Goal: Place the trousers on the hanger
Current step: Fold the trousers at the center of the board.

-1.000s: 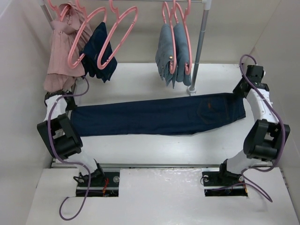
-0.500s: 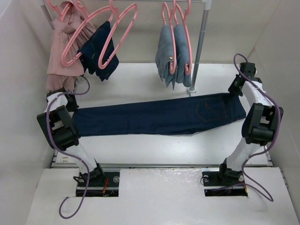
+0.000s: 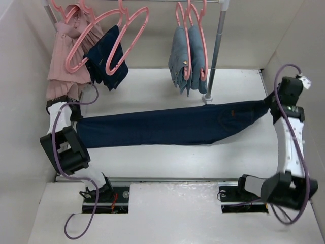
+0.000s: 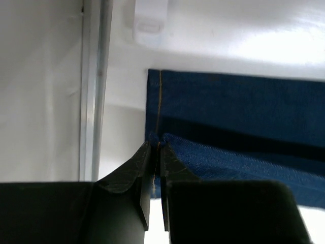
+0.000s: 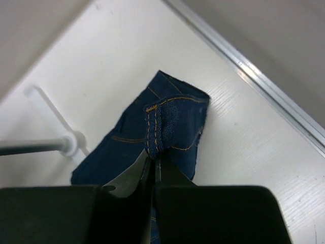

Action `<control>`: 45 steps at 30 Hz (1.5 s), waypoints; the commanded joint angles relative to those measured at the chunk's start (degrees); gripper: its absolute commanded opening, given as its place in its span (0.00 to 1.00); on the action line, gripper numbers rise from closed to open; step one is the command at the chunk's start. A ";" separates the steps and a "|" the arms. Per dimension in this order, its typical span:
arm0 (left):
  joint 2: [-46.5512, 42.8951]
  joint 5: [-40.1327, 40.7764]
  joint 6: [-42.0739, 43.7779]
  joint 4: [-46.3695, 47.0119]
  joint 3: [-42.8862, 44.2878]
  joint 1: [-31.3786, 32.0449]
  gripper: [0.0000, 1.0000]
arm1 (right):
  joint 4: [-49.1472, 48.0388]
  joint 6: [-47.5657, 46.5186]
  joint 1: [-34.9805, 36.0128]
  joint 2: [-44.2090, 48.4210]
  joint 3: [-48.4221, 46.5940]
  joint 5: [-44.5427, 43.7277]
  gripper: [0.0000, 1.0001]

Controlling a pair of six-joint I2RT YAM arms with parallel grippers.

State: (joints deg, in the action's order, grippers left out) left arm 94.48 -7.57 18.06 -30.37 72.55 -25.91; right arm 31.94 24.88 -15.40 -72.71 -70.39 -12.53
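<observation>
Since a second ago the right arm has straightened and swung outward, carrying the right pincer [image 3: 268, 103] up and toward the right wall. The waist end of the trousers [image 3: 172, 127] has gone with it, now drawn out longer and narrower. The left arm has barely shifted.

The right pincer [image 5: 152, 160] is clamped on the trousers [image 5: 167, 127] at a seam with orange stitching. The denim bunches just ahead of its tips and the rest trails away to its left. The left pincer [image 3: 76, 116] is pressed together on the hem end, and in the left wrist view its tips [image 4: 155, 147] pinch the edge of the trousers [image 4: 233, 101]. That cloth spreads out to the pincer's right over the worktop.

Between the two pincers the trousers lie stretched in one long band. Beyond the left pincer, up on the rail, an empty pink hanger [image 3: 135, 36] hangs beside a small dark garment [image 3: 106, 56] and a pink garment [image 3: 63, 56]. Light-blue jeans [image 3: 188, 56] hang further along, nearer the right pincer, next to the grey post [image 3: 216, 51].
</observation>
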 commanded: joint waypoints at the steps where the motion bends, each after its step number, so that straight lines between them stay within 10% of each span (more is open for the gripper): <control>1: -4.04 3.18 3.91 -4.68 -1.01 -0.46 0.00 | -2.51 4.29 -1.92 8.35 3.15 -5.91 0.00; 12: -10.10 1.34 6.46 -9.36 -1.01 -0.98 0.00 | 0.75 10.10 -1.92 26.56 14.13 -6.63 0.00; 37: 10.55 0.89 1.01 -3.56 9.36 1.83 0.05 | -6.99 1.57 -1.92 -25.02 -9.58 3.13 0.01; 40: 11.78 2.29 0.39 -3.03 9.36 1.83 0.18 | -6.37 0.35 -1.92 -28.10 -10.90 3.66 0.22; 41: 12.39 2.30 -0.22 -2.51 9.36 1.83 0.24 | -6.37 -0.36 -1.92 -28.63 -10.91 3.66 0.48; 45: 12.40 3.44 -0.22 -2.50 9.88 1.83 0.46 | -4.88 -2.02 -1.92 -29.33 -11.52 3.05 0.91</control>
State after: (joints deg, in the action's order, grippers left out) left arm 107.57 -5.91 18.44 -33.32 79.90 -23.75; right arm 27.83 25.26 -16.91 -102.94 -78.63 -8.51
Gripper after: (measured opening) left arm 0.445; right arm 0.842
